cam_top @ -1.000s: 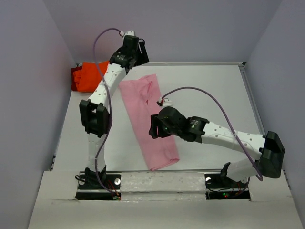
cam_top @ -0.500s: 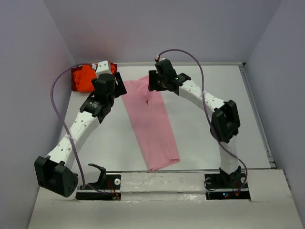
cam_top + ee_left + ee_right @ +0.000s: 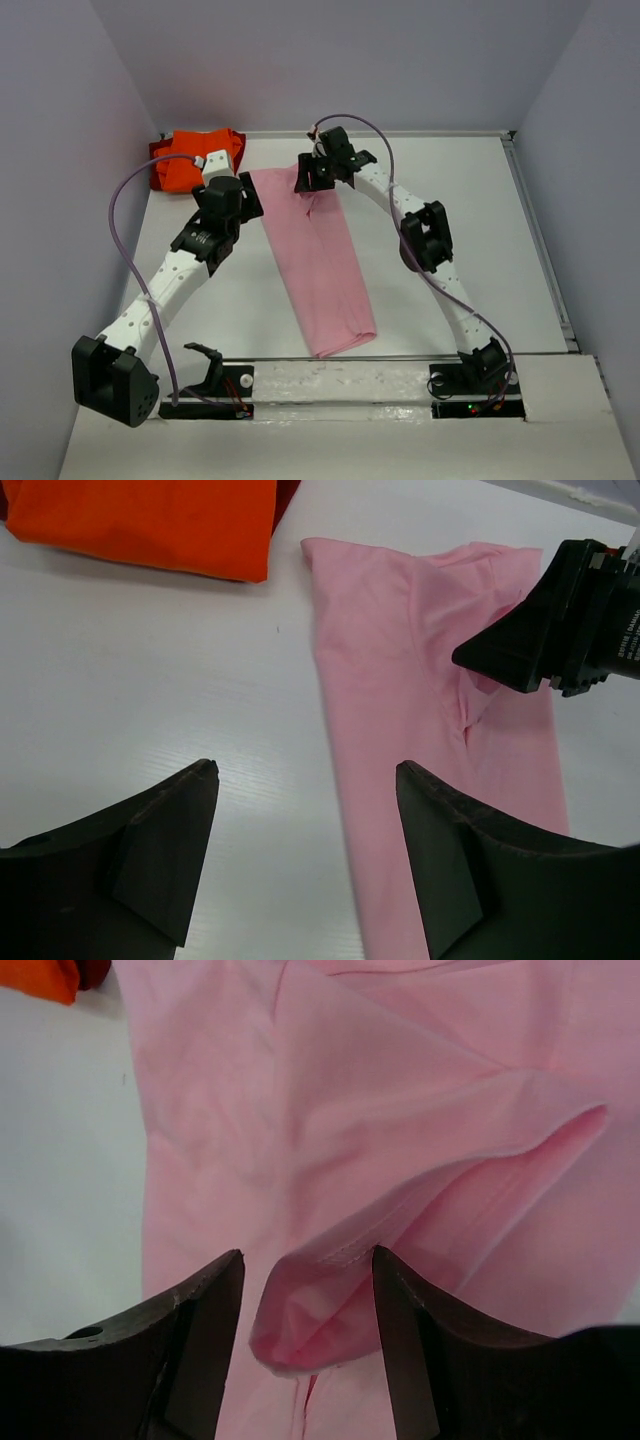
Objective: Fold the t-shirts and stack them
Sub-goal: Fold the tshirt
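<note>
Pink t-shirt (image 3: 322, 265): lying as long strip, running far-to-near. Right gripper (image 3: 305, 1290): hovering agape over its far-end crease, nearest. Left gripper (image 3: 305, 780): hanging agape just left of same end. Orange t-shirts (image 3: 190, 165): sitting far-left corner.

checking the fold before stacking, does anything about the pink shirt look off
Yes. The pink t-shirt lies as a long strip slanted across the table, and near its far end a ridge of cloth puckers up instead of lying flat, with a loose lump between the open fingers of the right gripper.
</note>
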Motion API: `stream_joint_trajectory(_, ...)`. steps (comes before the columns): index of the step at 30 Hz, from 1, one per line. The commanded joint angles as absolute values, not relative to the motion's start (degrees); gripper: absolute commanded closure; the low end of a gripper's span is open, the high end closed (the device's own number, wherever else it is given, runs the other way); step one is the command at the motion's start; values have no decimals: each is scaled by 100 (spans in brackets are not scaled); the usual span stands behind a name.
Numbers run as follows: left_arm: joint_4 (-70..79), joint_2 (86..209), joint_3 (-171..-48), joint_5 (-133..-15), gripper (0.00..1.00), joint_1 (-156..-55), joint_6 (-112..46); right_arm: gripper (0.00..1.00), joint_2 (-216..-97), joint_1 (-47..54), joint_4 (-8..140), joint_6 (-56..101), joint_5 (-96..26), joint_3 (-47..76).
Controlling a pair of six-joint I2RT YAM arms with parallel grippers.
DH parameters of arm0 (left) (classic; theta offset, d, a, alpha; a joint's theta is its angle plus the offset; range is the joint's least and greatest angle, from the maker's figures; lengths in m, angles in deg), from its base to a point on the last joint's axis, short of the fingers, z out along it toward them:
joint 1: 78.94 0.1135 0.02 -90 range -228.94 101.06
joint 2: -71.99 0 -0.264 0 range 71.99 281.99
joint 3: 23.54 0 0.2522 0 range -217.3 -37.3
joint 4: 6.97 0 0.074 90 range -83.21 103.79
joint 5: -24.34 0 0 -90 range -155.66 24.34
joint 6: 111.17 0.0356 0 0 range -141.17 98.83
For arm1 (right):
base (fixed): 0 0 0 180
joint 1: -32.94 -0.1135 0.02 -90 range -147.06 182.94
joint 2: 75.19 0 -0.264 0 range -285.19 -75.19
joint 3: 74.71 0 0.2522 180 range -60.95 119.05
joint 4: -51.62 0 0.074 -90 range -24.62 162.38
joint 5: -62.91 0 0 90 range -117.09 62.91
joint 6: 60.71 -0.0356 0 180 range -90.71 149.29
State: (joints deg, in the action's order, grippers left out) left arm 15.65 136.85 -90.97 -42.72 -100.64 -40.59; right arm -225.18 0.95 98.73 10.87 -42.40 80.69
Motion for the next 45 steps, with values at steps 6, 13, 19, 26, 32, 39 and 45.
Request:
stream_joint_trajectory(6, 1294, 13606, -9109, -4000, 19, -10057, -4068, 41, -22855, 279, 9192, 732, -5663, 8038)
stream_joint_trajectory(13, 1294, 13580, -9092, -4087, 19, -10057, -4086, 42, -22399, 956, 9219, 265, -4732, 7090)
stream_joint_trajectory(19, 1320, 13571, -9109, -4079, 18, -10065, -4086, 42, -22249, 1562, 9728, 424, -3976, 7124)
stream_joint_trajectory(26, 1312, 13606, -9100, -4184, 18, -10056, -4095, 42, -22337, 2046, 9913, 705, -4282, 7351)
stream_joint_trajectory(32, 1329, 13650, -9100, -4211, 18, -10057, -4095, 42, -22495, 2099, 10036, 784, -4800, 7888)
stream_joint_trajectory(39, 1338, 13650, -9109, -4211, 18, -10056, -4095, 43, -22680, 1880, 10230, 810, -5056, 7828)
stream_joint_trajectory(45, 1347, 13650, -9118, -4202, 18, -10056, -4086, 43, -22767, 1572, 10168, 810, -5082, 7449)
